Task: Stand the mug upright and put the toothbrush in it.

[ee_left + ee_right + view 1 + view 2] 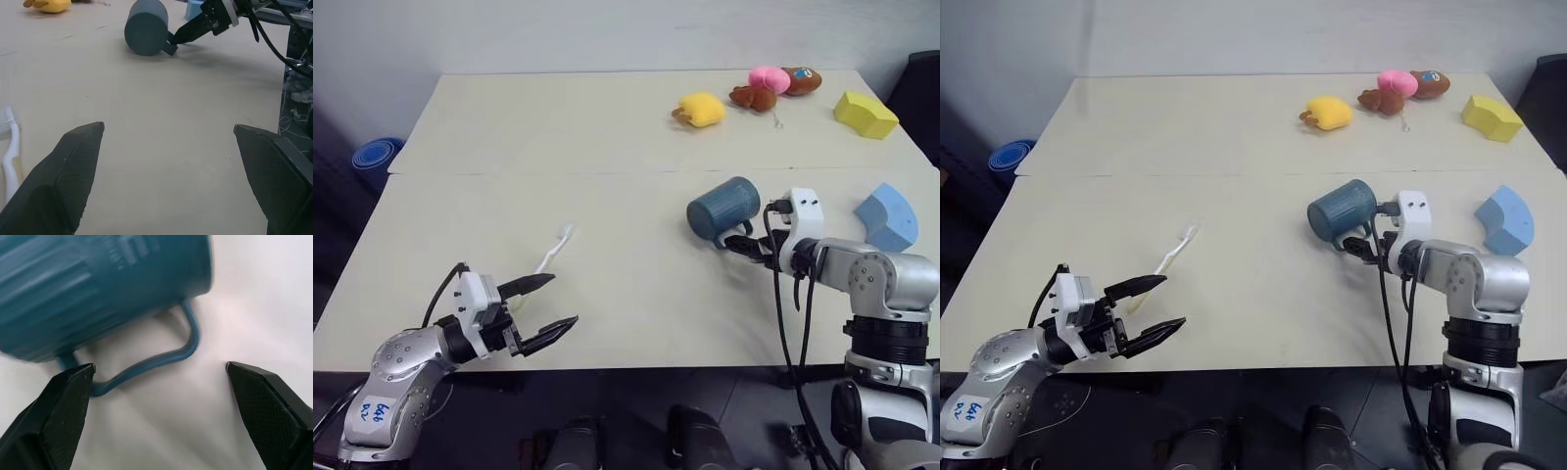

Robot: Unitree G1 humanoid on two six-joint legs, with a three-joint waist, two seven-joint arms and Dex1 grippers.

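The right claw (741, 245), fingers spread wide, sits just beside the mug (722, 208), whose thin loop handle (161, 355) lies between and just ahead of its fingertips. To do this step well, it likely should close on the handle or rim squarely, then tip the mug up slowly. The mug is dark teal, ribbed, lying on its side on the worktop (626, 294). The left claw (540, 311) is also spread, with the white toothbrush (554, 247) just beyond it.

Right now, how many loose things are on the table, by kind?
Mug: 1
Toothbrush: 1
Foam blocks, yellow and light blue: 2
Plush toys, yellow, pink, two brown: 4
Total: 8
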